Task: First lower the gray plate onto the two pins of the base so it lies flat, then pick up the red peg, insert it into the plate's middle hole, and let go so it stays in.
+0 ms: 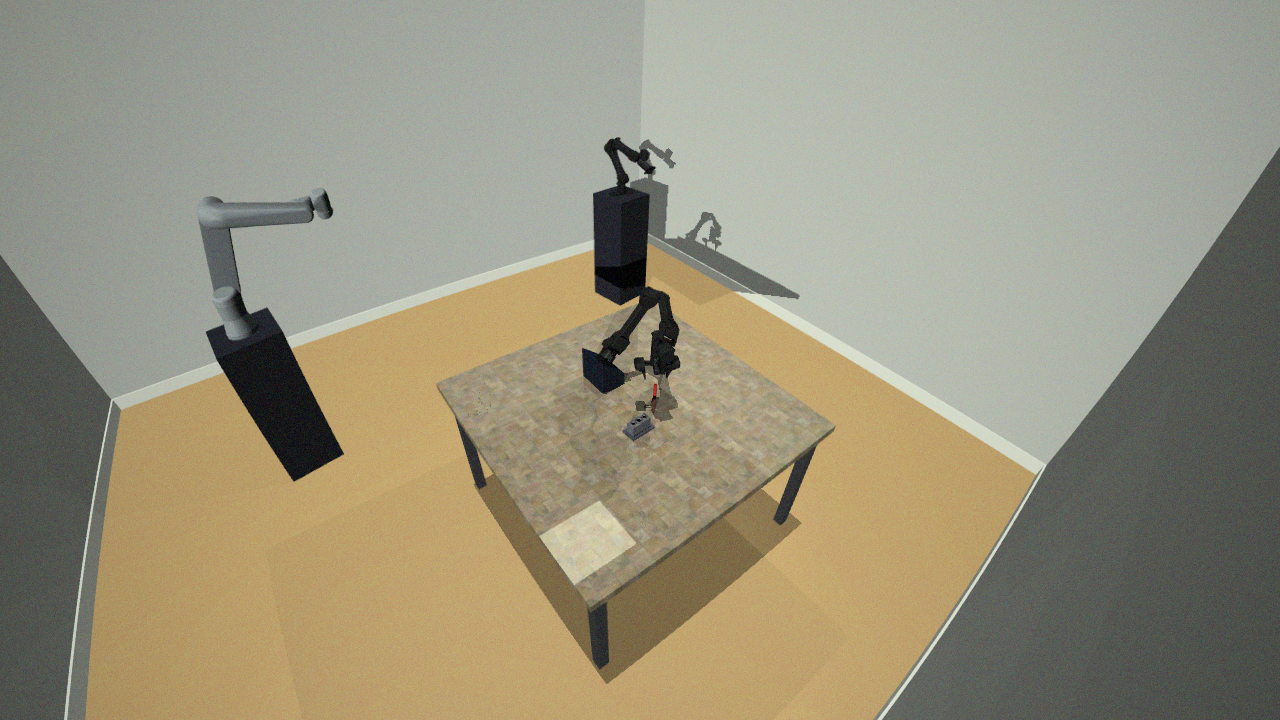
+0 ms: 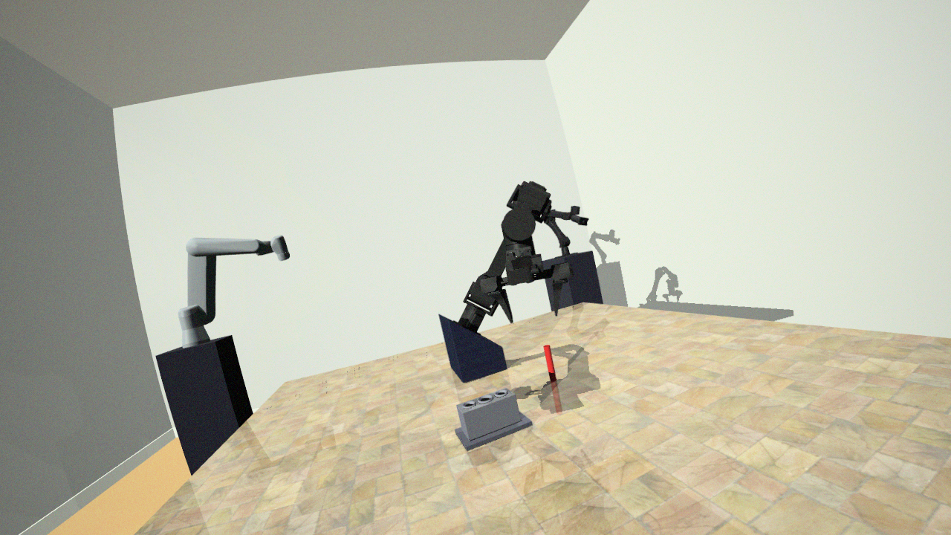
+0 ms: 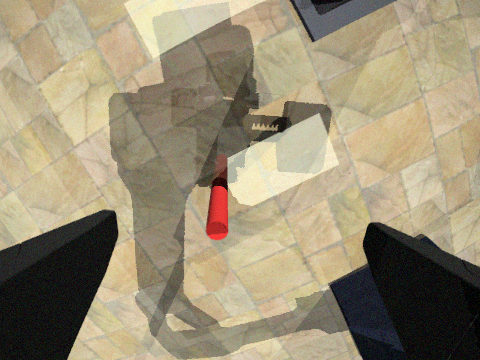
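The gray plate [image 1: 639, 424] [image 2: 489, 417] serves as the landmark: it looks seated on the base [image 1: 638, 435] [image 2: 498, 435] [image 3: 320, 31], its three holes facing up. Beside it, on the side toward the open tabletop shadows, the red peg [image 1: 655, 390] [image 2: 548, 359] [image 3: 218, 212] stands upright on the table [image 1: 716, 456] [image 2: 665, 426] [image 3: 400, 135], apart from the plate. The gripper [image 1: 658, 368] [image 2: 533, 318] [image 3: 244, 230] hangs above the peg — away from the plate — with its jaws spread nearly as wide as they go and nothing between them.

Picking up the peg looks like the step in hand. If the descent runs off-center, one finger could clip the peg's top and topple it toward or away from the plate. A tilted or low grip could later make the peg catch on the plate's middle hole rim, and a hard push there might shift the plate.

Whether the plate sits fully down is hard to judge, as the pins are hidden; the wrist view cuts off most of the base, and the peg's foot merges with its reflection.
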Robot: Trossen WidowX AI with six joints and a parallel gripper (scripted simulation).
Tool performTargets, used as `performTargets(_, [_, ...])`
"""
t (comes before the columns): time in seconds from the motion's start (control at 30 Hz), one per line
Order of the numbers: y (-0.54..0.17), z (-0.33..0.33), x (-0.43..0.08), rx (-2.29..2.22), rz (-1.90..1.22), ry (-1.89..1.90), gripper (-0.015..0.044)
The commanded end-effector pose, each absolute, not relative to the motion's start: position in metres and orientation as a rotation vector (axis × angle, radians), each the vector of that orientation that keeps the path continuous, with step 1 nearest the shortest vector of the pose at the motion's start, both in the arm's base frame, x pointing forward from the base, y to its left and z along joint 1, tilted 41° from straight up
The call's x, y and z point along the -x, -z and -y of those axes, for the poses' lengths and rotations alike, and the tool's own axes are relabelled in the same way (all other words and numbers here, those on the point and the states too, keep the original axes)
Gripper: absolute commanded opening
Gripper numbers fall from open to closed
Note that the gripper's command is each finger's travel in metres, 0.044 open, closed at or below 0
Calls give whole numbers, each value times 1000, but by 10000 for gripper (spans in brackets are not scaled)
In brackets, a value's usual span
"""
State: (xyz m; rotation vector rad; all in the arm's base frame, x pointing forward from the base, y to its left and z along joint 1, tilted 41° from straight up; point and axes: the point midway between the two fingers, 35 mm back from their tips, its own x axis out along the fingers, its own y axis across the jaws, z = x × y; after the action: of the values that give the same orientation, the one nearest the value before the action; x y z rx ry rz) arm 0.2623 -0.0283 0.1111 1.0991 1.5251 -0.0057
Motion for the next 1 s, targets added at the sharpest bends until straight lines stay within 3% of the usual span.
performTargets(0.0, [-124,-5,-234,-1540,-1585,429,440])
performTargets(0.97, [-87,-36,-242,-1541,-1585,427,440])
